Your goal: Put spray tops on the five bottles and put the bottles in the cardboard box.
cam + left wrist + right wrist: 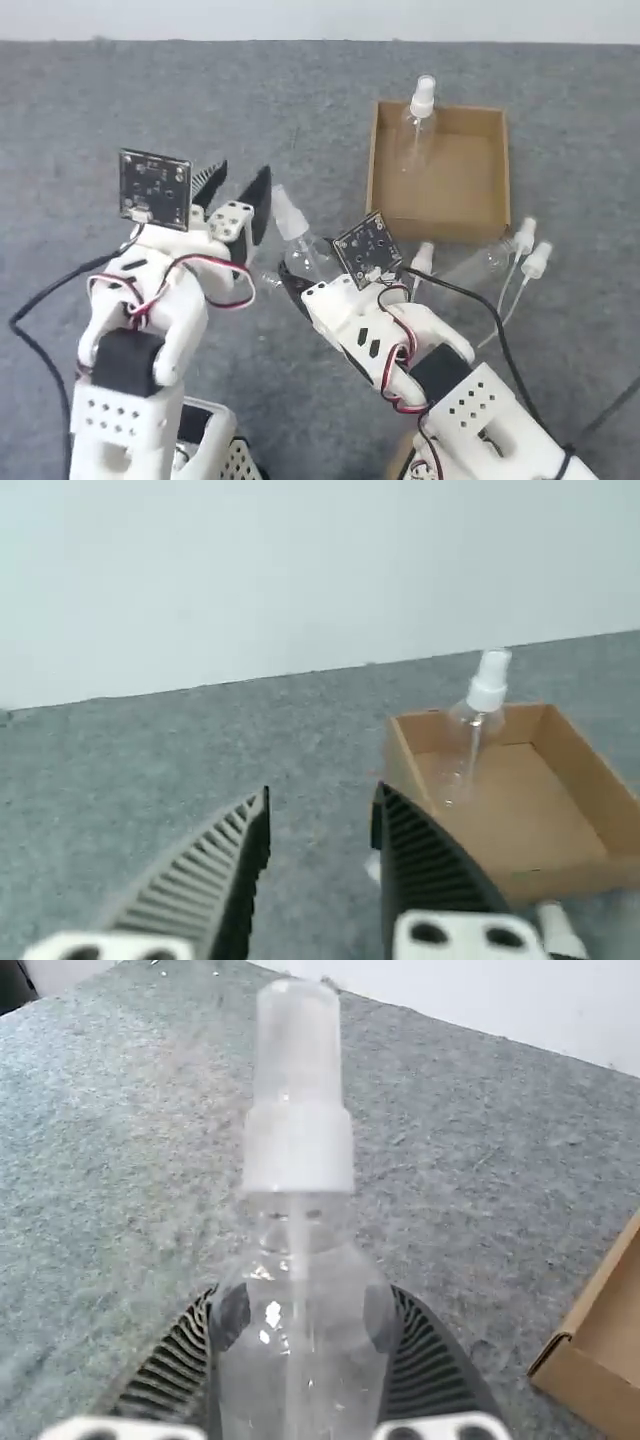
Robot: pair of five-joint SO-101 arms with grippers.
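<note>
The cardboard box (450, 195) is open from above and gives room over most of its floor; only a standing bottle (418, 125) is at its far wall. Just before its near wall, a lying bottle (480, 262) and loose spray tops (536, 260) block the way. The held bottle (298, 250) in the right gripper (305, 1310) reaches just beside the spread left gripper (243, 170). Beyond them the carpet (120, 100) gives wide passage.

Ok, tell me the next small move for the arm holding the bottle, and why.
Probably keep the right claw still to hold the bottle steady while the left claw works at its spray top. The held bottle already wears its spray top, the left claw is open and off it, and the top may still need tightening.
</note>
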